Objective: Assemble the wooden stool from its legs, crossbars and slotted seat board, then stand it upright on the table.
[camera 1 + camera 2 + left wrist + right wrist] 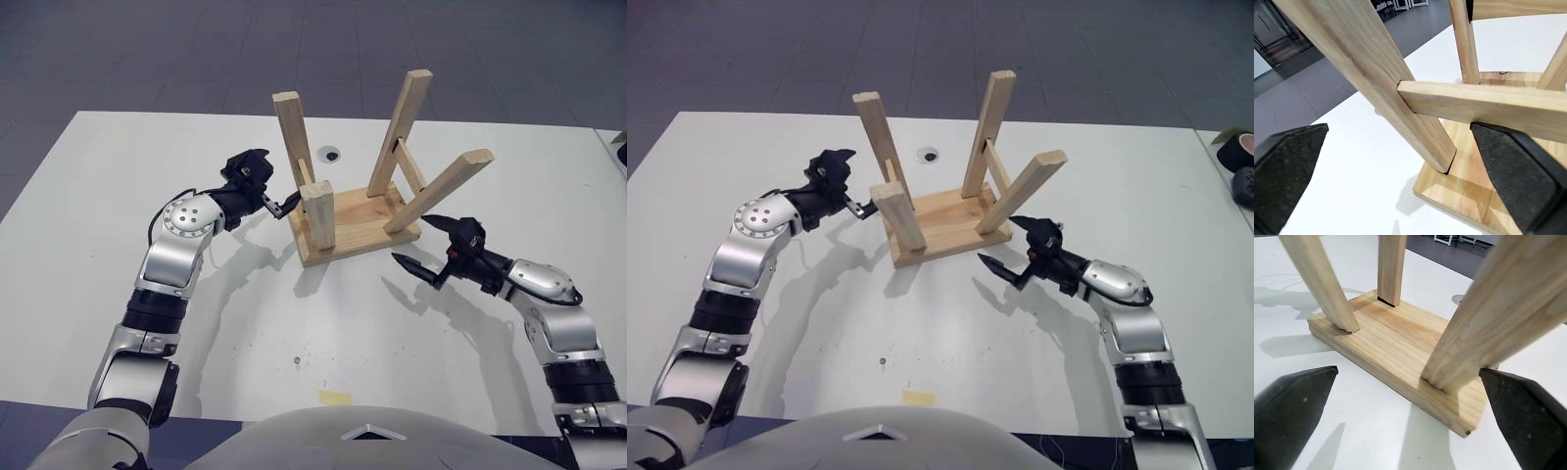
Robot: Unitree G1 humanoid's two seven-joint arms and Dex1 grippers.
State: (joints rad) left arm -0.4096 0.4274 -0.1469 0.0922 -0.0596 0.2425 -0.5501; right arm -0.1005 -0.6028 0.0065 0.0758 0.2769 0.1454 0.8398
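Left gripper, right gripper both spread wide, facing inward.

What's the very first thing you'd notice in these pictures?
A wooden stool lies upside down in the middle of the white table, its seat flat down and four legs poking up. The left gripper is open beside one leg, and the right gripper is open by the seat's corner.

The seat board lies flat near the middle of the table, with four legs standing up from it (the right front one leans outward). A crossbar joins the two left legs. The left gripper sits just left of them, and the right gripper is beside the board's right front corner. A cable hole lies behind.
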